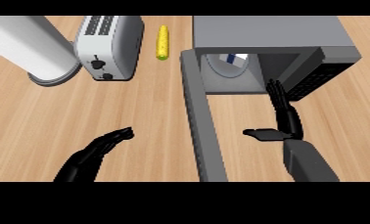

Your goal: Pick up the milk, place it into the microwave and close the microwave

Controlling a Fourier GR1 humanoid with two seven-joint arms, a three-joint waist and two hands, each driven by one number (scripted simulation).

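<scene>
Right hand [283, 120]: fingers straight, thumb splayed toward the door side, holding nothing. Fingertips point into the mouth of the microwave [289, 37], just at its front edge. Left hand [98, 152]: fingers relaxed and extended, holding nothing, resting low on the counter [145, 105], well apart from the microwave on its door side.

Milk [233, 60]: a white carton with a blue mark sits inside the microwave cavity, on the round plate [220, 69] there. Judgement: the placing step looks done; the step in hand is release and withdrawal, with the closing not yet done.

Microwave door [201, 130]: swung fully open, standing out from the front of the microwave toward the robot, between the two hands.

Next move, as I judge it: bring the right hand clear of the cavity mouth, then push the door's outer face round to shut. The left hand lies on that outer side and seems the better placed for the push. The right forearm lies within the door's sweep and would block it if left there.

Surroundings: toaster [110, 46], a yellow corn cob [162, 42] and a white cylinder [37, 49] sit beyond the door, away from its sweep.
</scene>
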